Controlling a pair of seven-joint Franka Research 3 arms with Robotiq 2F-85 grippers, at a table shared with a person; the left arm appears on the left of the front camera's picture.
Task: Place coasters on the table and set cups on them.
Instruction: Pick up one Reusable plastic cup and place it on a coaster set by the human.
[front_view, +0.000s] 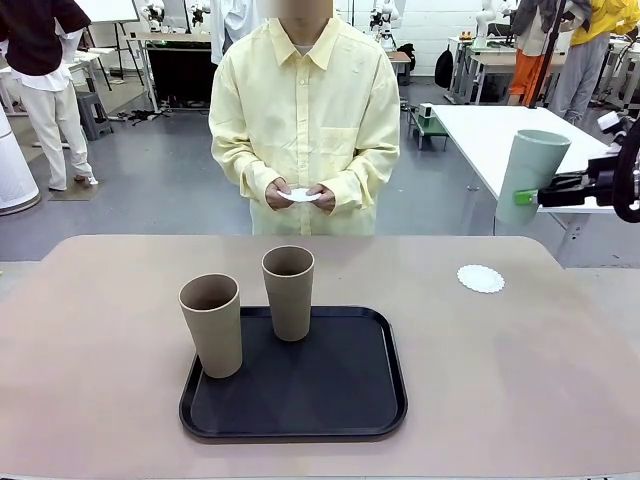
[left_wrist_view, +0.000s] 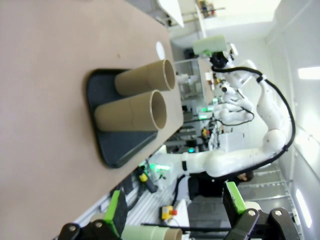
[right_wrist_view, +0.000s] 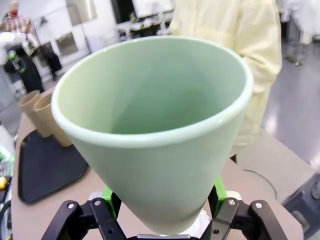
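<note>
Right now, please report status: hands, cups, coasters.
Right hand shut on mint cup, in air. Left hand open, empty. One coaster on table, bare. Two tan cups on tray.

Light: bright and even, from ceiling strips (left_wrist_view: 307, 72) overhead.
Shadows: soft and thin, along the black tray (front_view: 330, 390) rim on the table (front_view: 500, 350).
Glare: far room blown white in left wrist view.
Focus: mint cup (right_wrist_view: 150, 135) close and crisp, background behind it soft.
Edges: wrist views bow outward.
</note>
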